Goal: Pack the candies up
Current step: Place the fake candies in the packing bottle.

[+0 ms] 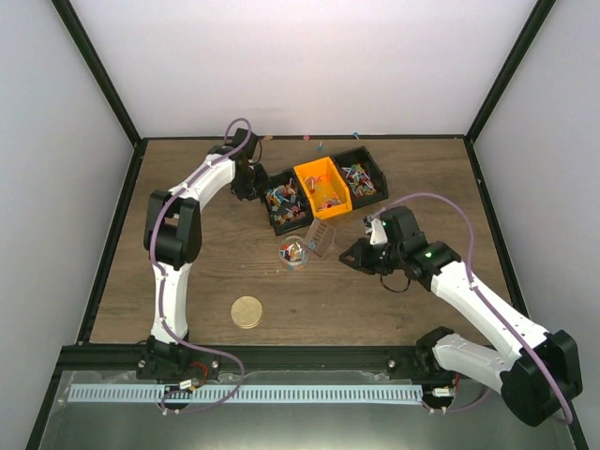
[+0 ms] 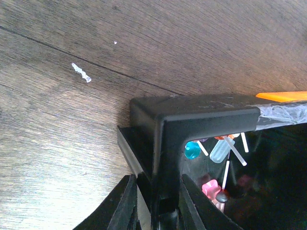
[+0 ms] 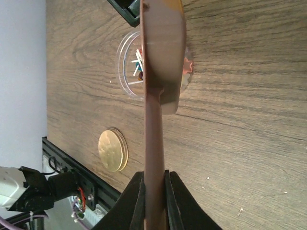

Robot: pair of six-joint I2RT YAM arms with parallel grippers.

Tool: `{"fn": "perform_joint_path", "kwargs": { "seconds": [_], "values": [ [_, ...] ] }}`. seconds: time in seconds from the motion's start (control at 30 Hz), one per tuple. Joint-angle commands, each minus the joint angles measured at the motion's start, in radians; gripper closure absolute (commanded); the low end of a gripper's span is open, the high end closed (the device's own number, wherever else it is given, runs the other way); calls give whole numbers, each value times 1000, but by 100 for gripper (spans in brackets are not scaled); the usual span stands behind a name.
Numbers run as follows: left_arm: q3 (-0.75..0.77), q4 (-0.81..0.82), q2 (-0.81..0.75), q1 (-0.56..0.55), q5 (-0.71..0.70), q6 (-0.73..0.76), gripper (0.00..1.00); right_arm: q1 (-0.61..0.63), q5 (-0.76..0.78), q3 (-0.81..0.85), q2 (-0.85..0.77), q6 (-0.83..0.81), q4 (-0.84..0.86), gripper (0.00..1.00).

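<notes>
**Both my pincers are holding something**

My left pincer (image 2: 160, 208) is clenched on the corner wall of a black bin (image 2: 201, 117) at the far side of the worktop (image 2: 57, 120). One finger is outside the wall and one is inside. In that bin I see candies (image 2: 192, 150). They are blue, pink and clear, with little white sticks. An orange bin (image 1: 322, 186) sits right next to it. The other black bin (image 1: 364, 175) sits on the far side of the orange one. Both have candies in them too.

My right pincer (image 3: 154, 203) is grasping a brown scoop (image 3: 163, 48) by its thin end. The scoop is turned on its edge, just beside a clear round tub (image 3: 118, 62). I cannot tell if they touch. A few candies lie in the tub. A small stack of round gold lids (image 3: 112, 149) lies flat on the worktop, apart from the tub.
</notes>
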Motion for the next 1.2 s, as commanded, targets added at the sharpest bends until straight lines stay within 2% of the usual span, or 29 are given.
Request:
{"fn": "perform_joint_path", "kwargs": {
  "seconds": [0.0, 0.2, 0.7, 1.17],
  "values": [
    [-6, 15, -33, -15, 15, -11, 75, 42, 115, 88, 19, -76, -140, 99],
    [2, 5, -34, -36, -3, -17, 73, 117, 221, 152, 37, -59, -207, 99],
    [-9, -29, -51, -48, -34, -31, 47, 255, 405, 340, 122, -25, -379, 99],
    [-13, -28, -39, -62, -48, -24, 44, 376, 514, 506, 241, -10, -501, 99]
  ]
}}
